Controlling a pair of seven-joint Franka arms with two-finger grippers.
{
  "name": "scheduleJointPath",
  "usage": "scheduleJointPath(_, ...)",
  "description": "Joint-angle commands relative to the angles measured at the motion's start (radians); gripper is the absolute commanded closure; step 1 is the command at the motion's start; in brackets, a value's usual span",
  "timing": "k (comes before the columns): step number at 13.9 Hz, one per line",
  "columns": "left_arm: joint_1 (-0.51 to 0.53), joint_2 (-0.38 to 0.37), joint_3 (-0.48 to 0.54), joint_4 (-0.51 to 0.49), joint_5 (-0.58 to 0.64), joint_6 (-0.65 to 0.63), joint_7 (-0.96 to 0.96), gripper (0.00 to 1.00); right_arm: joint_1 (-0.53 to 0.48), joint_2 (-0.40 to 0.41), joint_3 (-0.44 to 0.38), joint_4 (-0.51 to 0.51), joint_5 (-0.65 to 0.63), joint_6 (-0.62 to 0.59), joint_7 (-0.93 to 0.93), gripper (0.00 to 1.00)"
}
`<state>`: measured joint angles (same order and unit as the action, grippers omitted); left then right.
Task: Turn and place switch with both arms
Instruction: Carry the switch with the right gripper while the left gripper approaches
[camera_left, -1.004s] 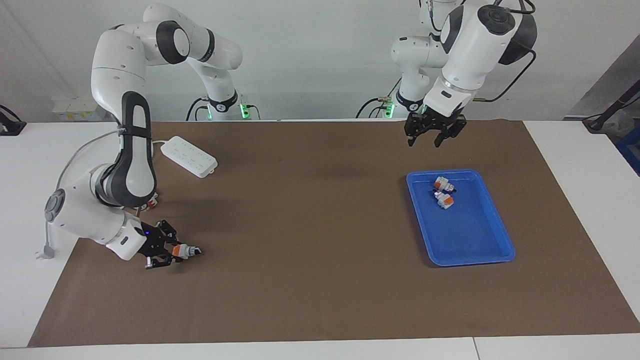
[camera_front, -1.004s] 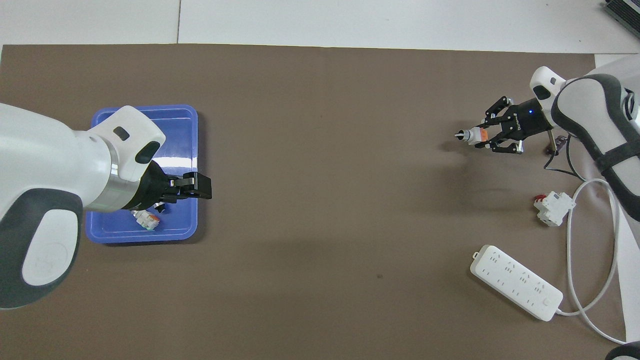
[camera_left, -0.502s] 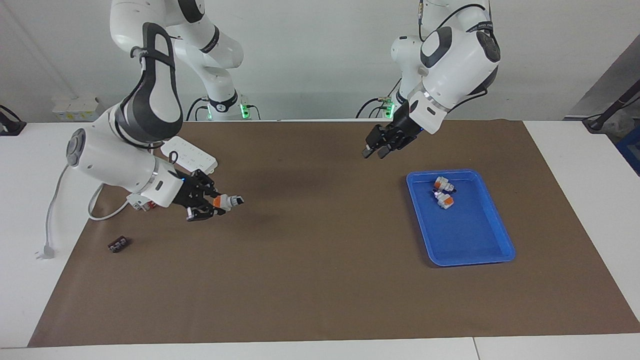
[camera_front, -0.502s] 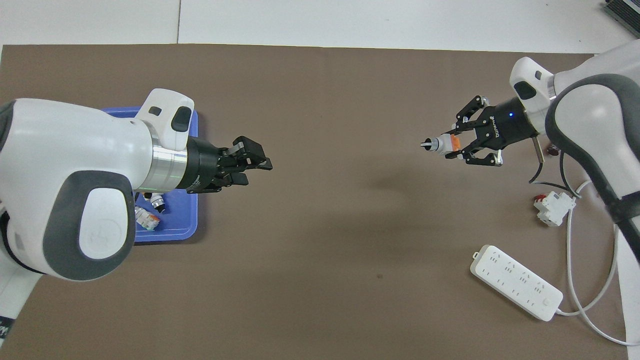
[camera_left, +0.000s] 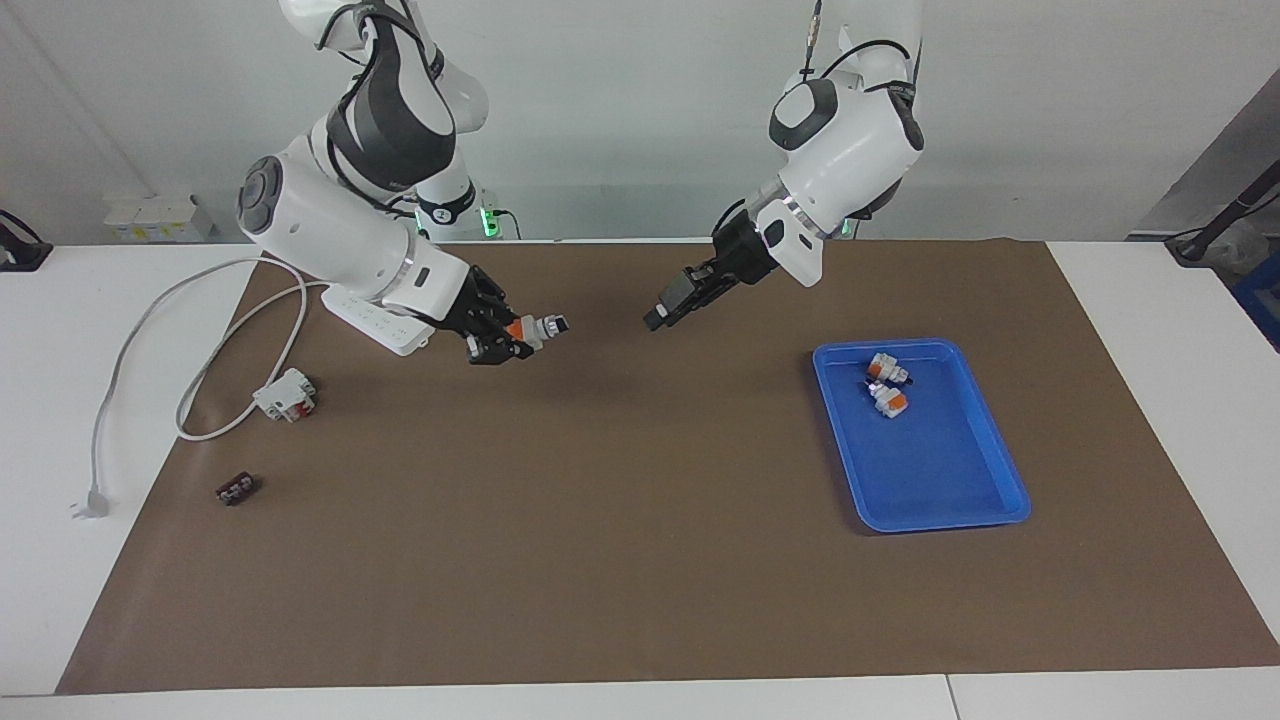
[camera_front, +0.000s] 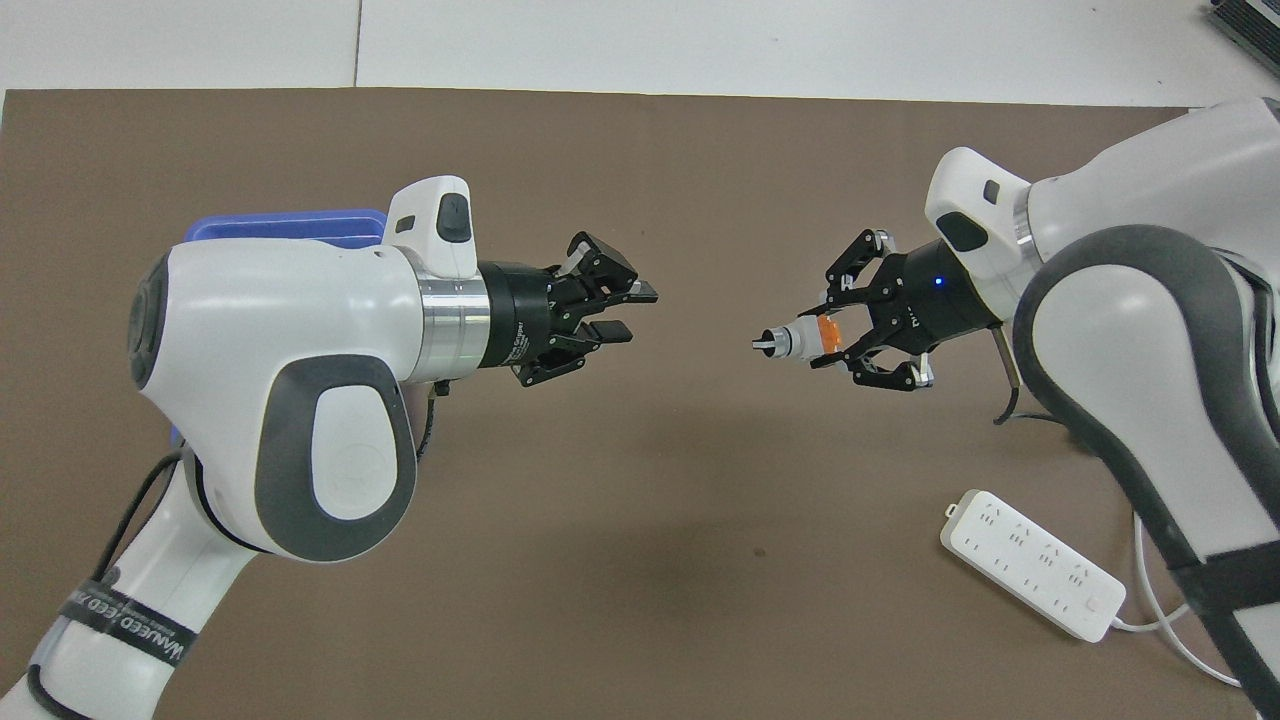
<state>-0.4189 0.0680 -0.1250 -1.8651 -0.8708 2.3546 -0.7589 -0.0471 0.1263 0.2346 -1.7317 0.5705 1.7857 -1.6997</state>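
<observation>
The switch (camera_front: 805, 338) was pinched by its orange block in the right tool (camera_front: 838, 340) and held level in the air over the brown mat (camera_left: 620, 520) on the table (camera_left: 1150, 330), black knob tip aimed at the left tool (camera_front: 628, 312). The left tool was raised over the mat's middle, apart from the switch, its fingertips (camera_front: 645, 293) spread with a gap. Two more switches (camera_left: 885, 385) lay in the blue tray (camera_left: 960, 500).
</observation>
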Motion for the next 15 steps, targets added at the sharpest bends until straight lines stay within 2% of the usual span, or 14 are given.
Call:
scheduleJointPath(1,-0.047,0.033,0.012,0.015,-0.069,0.061,-0.065,0.55,-0.01,-0.117,-0.003,-0.112,0.098,-0.003,0.011,1.0)
scheduleJointPath(4,-0.047,0.024,0.004,0.006,-0.16,0.055,-0.076,0.58,0.0,-0.152,-0.003,-0.129,0.164,-0.003,0.018,1.0)
scheduleJointPath(6,-0.035,0.019,-0.001,0.015,-0.22,-0.004,-0.085,0.6,0.006,-0.155,-0.003,-0.131,0.19,-0.002,0.026,1.0)
scheduleJointPath(11,0.057,-0.037,0.002,0.015,-0.258,-0.173,-0.143,0.64,0.018,-0.171,-0.003,-0.161,0.253,0.02,0.026,1.0)
scheduleJointPath(15,0.098,-0.094,0.013,0.011,-0.257,-0.264,-0.333,0.66,0.018,-0.172,-0.003,-0.163,0.253,0.026,0.028,1.0)
